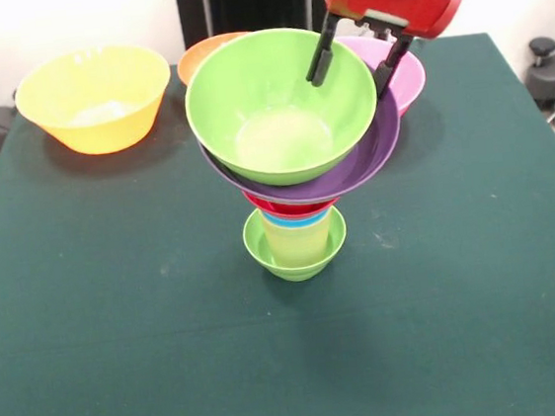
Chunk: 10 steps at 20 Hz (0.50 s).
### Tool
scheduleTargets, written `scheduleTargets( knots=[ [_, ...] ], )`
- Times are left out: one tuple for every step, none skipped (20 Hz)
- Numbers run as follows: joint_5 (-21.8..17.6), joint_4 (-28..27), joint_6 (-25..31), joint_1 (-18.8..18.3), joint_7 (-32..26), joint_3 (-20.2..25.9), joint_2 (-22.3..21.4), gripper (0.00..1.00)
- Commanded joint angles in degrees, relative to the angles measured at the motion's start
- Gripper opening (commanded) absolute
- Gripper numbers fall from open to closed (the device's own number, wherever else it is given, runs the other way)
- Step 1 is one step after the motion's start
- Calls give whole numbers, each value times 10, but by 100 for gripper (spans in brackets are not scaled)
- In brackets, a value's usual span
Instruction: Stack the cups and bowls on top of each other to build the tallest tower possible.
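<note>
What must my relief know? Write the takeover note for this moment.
Pincer: open, straddling the green bowl's far rim, nothing gripped.
Tower mid-table: lime bowl as base, yellow cup in it, blue and red layers, purple bowl, green bowl on top.
Remaining: yellow bowl, orange bowl, pink bowl, all at the far side.

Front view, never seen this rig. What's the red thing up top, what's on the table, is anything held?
The camera faces the robot across a green table. The red thing is the arm's end effector; its two black fingers straddle the rim of the large green bowl, open, not visibly clamping it. That bowl tops the tower: small lime-green bowl as base, nested cups, a red layer, wide purple bowl. Behind stand yellow, orange and pink bowls.
</note>
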Motion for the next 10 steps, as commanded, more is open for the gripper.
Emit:
scheduleTargets(
  knots=[
    [12, 48, -15, 3, 31, 30, -2, 100],
    [11, 48, -15, 3, 30, 29, -2, 100],
    [11, 49, -15, 3, 30, 29, -3, 100],
    [10, 49, -16, 3, 30, 29, -3, 100],
    [10, 49, -16, 2, 30, 29, -2, 100],
    [9, 49, -17, 2, 31, 29, -2, 100],
    [9, 49, -18, 2, 31, 29, -1, 100],
    [8, 49, -19, 2, 32, 28, -1, 100],
    [8, 50, -20, 2, 32, 28, -2, 100],
    [7, 51, -19, 2, 32, 28, -2, 100]
  ],
)
